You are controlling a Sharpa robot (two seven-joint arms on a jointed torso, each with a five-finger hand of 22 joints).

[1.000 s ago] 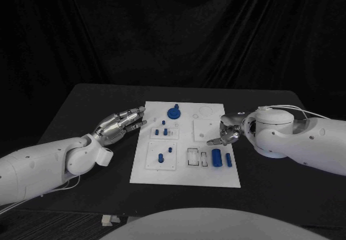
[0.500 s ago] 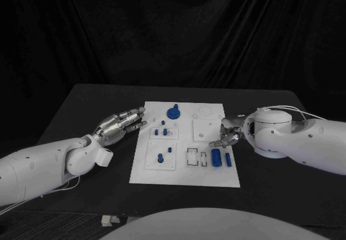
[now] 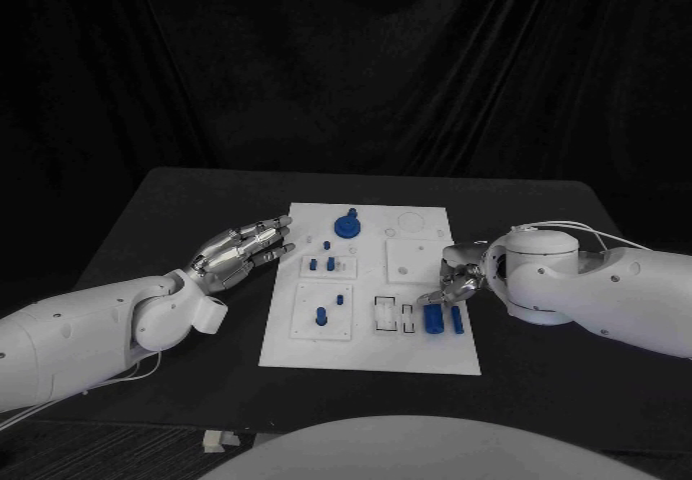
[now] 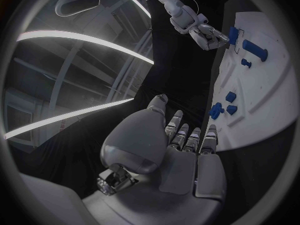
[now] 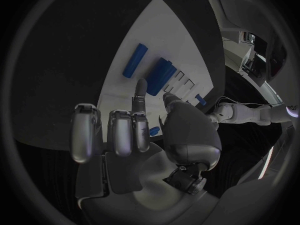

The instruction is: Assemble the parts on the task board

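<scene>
Right hand [image 3: 454, 275] has slid nearer, now just above blue cylinders [image 3: 434, 319] on task board [image 3: 368, 345], empty, extended finger reaching: pickup likely next. Left hand [image 3: 238, 250] unmoved, released.

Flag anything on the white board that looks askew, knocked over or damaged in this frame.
Nothing stands out. The white rectangular task board lies flat and square on the black table. The small blue plastic parts stand or lie within its outline, none spilled onto the table. The right robot hand hovers by two blue cylinders; the left robot hand is open beside the board.

No readable text, label, brand, number or sign appears on anything in these views.
</scene>
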